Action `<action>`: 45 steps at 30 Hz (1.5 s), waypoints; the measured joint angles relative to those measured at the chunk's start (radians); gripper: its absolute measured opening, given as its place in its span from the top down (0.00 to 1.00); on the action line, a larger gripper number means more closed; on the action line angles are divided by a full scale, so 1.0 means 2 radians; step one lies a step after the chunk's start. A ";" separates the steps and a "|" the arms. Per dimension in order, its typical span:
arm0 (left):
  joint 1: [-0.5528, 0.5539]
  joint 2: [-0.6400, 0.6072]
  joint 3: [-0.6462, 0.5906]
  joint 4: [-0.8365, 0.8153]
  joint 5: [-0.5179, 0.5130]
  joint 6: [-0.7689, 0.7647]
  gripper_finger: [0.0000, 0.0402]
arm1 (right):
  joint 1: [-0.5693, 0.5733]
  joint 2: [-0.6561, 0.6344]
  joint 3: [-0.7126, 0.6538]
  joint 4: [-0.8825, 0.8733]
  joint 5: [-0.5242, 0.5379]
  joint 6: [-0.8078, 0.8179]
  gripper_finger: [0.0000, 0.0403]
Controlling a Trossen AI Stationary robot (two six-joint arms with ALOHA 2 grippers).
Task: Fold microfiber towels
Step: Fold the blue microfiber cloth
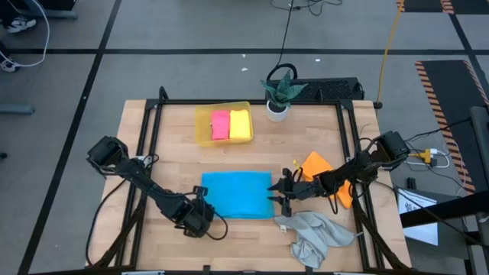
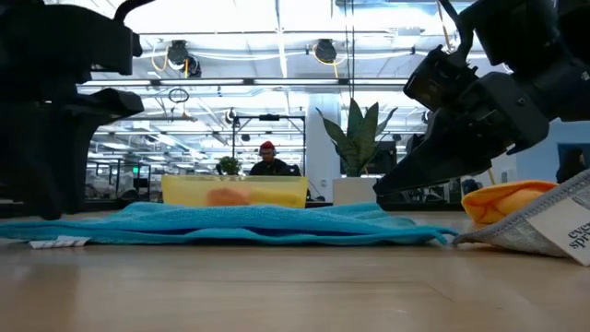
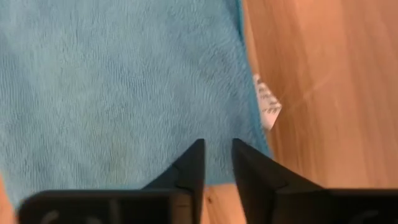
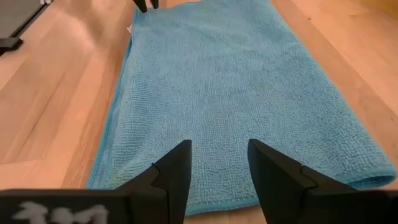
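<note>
The yellow tray (image 1: 202, 122) at the table's far side holds a folded pink towel (image 1: 220, 124) beside a folded yellow towel (image 1: 241, 124). The blue towel (image 1: 237, 194) lies flat mid-table between the left gripper (image 1: 205, 216) and right gripper (image 1: 280, 191), both parted and empty above its opposite edges. The orange towel (image 1: 316, 163) and grey towel (image 1: 315, 235) lie near the right arm.

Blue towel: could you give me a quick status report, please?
Left tool and right tool open at opposite ends. Blue towel flat, unheld. Nothing in the way.
</note>
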 joint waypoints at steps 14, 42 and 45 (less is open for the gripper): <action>-0.010 0.004 0.001 0.006 0.014 -0.024 0.56 | 0.000 0.000 0.000 -0.002 -0.002 0.006 0.63; -0.043 0.002 0.038 -0.141 -0.037 -0.064 0.99 | 0.001 -0.061 0.000 -0.060 -0.002 -0.010 0.63; -0.048 0.002 0.033 -0.140 -0.037 -0.064 0.99 | 0.001 -0.061 0.000 -0.061 -0.002 -0.009 0.63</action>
